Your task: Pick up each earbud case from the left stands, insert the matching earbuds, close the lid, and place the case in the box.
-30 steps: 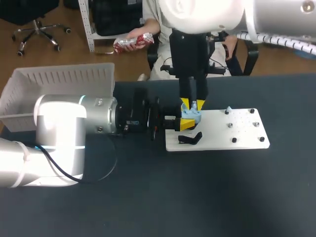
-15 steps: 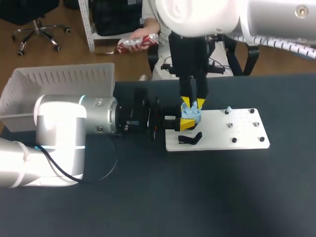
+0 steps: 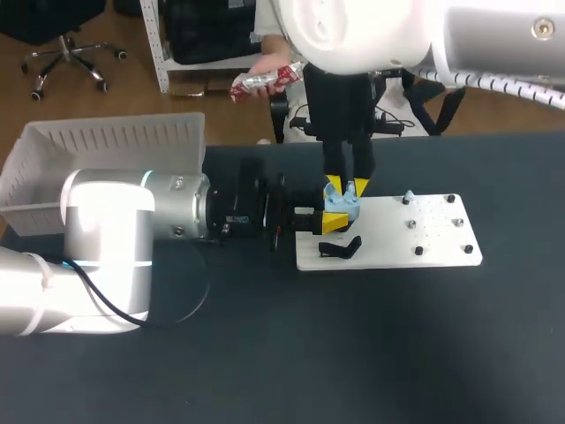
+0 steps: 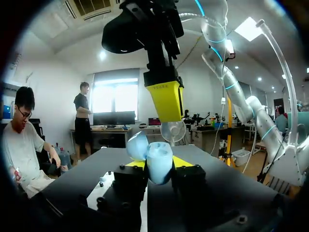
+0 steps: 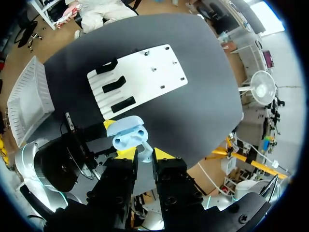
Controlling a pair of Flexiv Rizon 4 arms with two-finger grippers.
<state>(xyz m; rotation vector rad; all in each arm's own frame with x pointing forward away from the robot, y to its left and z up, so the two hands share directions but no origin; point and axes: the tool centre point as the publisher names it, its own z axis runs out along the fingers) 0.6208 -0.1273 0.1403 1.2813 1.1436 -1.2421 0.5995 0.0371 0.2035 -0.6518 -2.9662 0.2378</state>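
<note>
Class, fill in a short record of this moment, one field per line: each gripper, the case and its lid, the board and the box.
left gripper: shut on the light blue earbud case, near the board
case lid: open
right gripper: just above the case, shut on an earbud
white board: flat on the table, with three black stands, nothing on them
box: white, behind the left arm
</note>
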